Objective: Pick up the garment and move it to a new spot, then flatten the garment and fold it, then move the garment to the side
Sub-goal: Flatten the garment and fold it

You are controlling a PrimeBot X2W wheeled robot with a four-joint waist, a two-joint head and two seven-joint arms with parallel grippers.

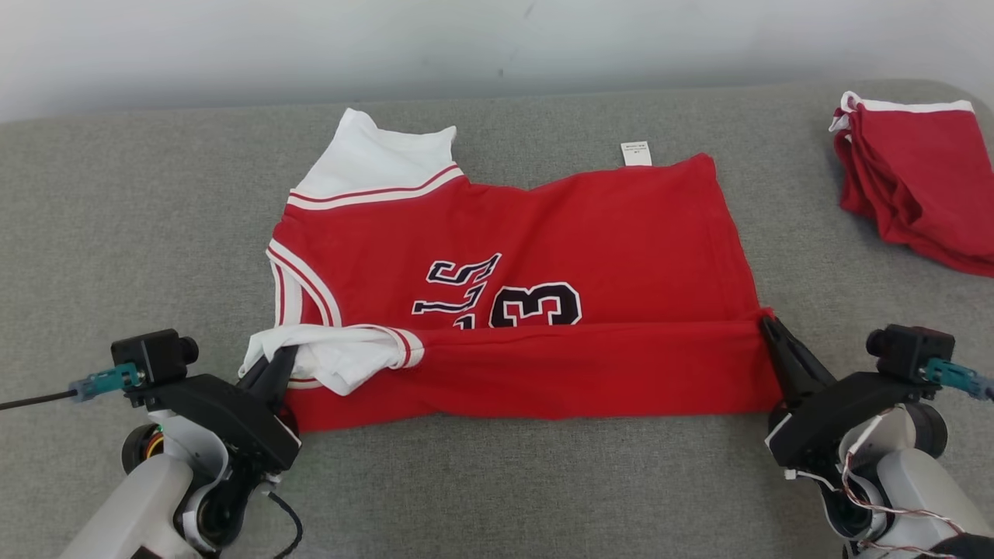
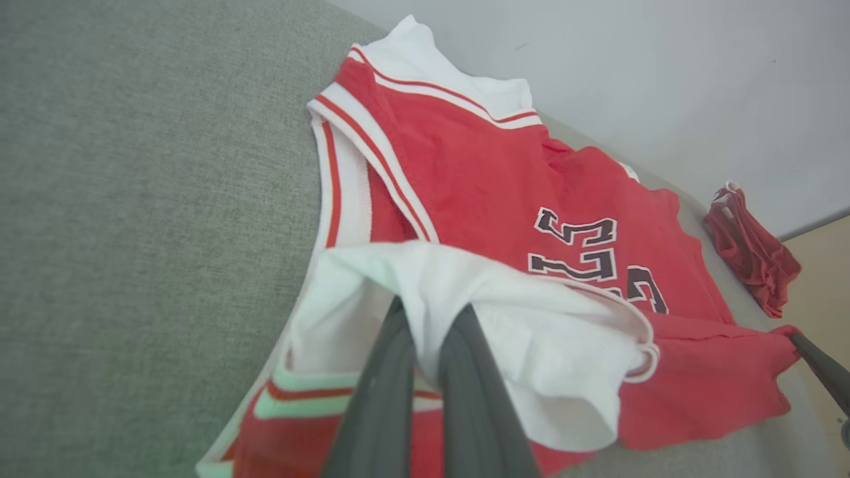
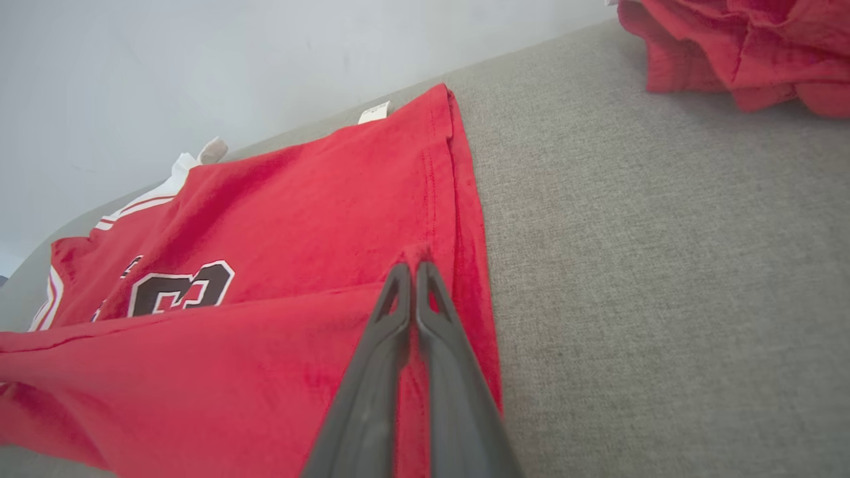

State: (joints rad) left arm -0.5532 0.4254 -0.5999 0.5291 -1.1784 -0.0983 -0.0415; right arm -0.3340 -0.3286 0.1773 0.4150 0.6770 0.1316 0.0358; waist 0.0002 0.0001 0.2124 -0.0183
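Observation:
The garment (image 1: 543,233) is a red jersey with white trim and dark numbers, spread sideways on the grey cushion, collar end to the left. Its near long edge is folded up over the body into a red flap (image 1: 575,365). My left gripper (image 1: 276,365) is shut on the white shoulder cloth (image 2: 465,292) at the flap's left end, its fingertips buried in the fabric. At the flap's right corner my right gripper (image 1: 769,322) is shut on the red hem (image 3: 415,255). A white care label (image 1: 636,153) pokes out at the far edge.
A second red garment (image 1: 916,178) lies crumpled at the cushion's far right corner, also seen as the red heap (image 3: 744,46) in the right wrist view. A pale wall runs behind the cushion (image 1: 497,481). Bare grey cushion lies in front of the jersey and to its left.

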